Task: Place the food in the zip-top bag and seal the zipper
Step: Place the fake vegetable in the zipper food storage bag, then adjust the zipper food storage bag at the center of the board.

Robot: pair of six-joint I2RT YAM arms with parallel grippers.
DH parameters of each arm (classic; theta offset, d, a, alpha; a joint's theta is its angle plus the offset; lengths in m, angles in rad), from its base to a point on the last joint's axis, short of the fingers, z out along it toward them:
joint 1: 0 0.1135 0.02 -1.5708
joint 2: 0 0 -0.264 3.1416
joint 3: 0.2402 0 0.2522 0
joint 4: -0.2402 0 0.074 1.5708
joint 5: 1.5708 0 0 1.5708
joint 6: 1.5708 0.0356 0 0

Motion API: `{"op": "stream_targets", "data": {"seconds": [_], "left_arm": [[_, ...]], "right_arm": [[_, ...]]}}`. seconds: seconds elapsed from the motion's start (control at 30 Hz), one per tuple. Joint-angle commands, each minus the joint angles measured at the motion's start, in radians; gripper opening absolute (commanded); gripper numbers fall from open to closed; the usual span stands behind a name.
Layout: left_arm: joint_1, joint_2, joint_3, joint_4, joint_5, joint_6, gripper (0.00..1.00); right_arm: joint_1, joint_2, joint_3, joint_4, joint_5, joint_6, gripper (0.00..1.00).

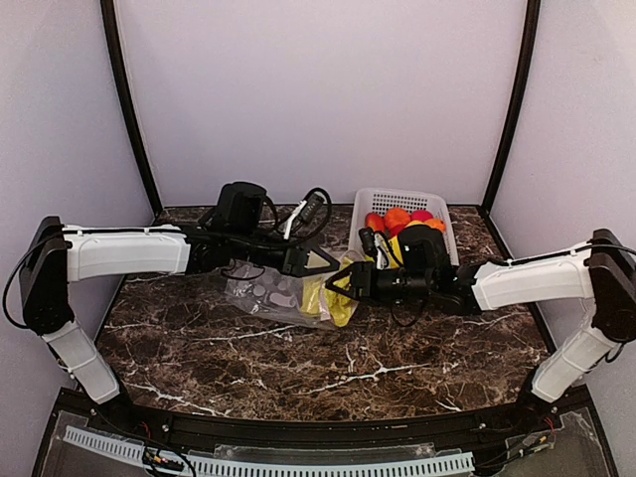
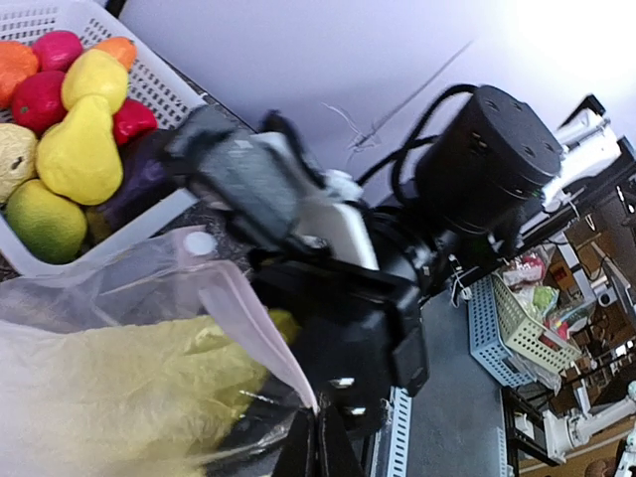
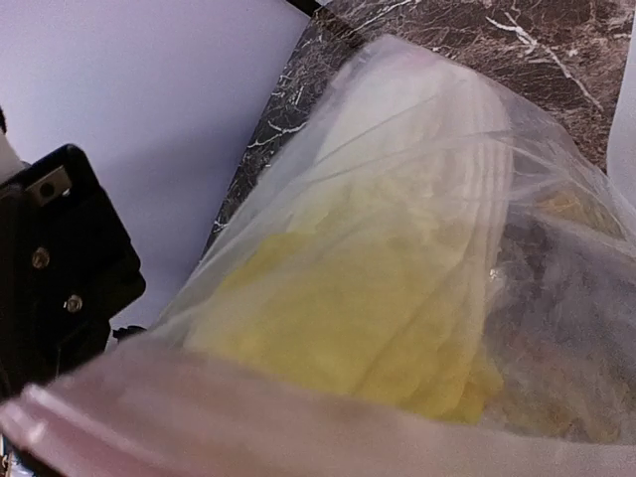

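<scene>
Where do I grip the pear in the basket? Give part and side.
Probably best to pinch the pear across its narrow neck, coming from above. It lies on top of the heap, and other fruit and the basket wall crowd its sides.

The zip-top bag (image 1: 263, 293) is clear, glossy, crinkled plastic, the tabletop (image 1: 298, 358) polished dark veined marble, the basket (image 1: 407, 196) white lattice plastic, the food (image 2: 84, 149) wrinkled, leafy plastic.

Robot lab: walled test booth (image 1: 318, 99), cluttered workbench (image 2: 452, 397)
</scene>
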Motion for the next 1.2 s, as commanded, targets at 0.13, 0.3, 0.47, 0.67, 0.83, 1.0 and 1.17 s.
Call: {"op": "stream_targets", "data": {"seconds": [0.13,0.3,0.47,0.67,0.83,1.0,1.17], "left_arm": [[0.061,-0.047,0.001,-0.034,-0.001,-0.062,0.01],[0.081,-0.045,0.002,-0.044,-0.019,-0.073,0.01],[0.088,-0.047,0.004,-0.048,-0.017,-0.064,0.01],[0.089,-0.044,0.001,-0.052,-0.008,-0.059,0.01],[0.089,-0.045,0.001,-0.060,-0.011,-0.050,0.01],[0.091,-0.045,0.000,-0.066,-0.012,-0.043,0.01],[0.090,-0.045,-0.001,-0.070,-0.012,-0.038,0.01]], "right_arm": [[0.016,-0.135,0.047,-0.234,0.118,-0.110,0.75],[0.024,-0.200,0.055,-0.304,0.131,-0.143,0.84],[0.024,-0.264,0.027,-0.361,0.214,-0.144,0.83],[0.014,-0.255,-0.018,-0.378,0.261,-0.095,0.65],[0.009,-0.194,-0.011,-0.345,0.253,-0.085,0.49],[0.004,-0.132,0.010,-0.308,0.253,-0.087,0.39],[0.000,-0.093,0.018,-0.299,0.268,-0.080,0.29]]}}
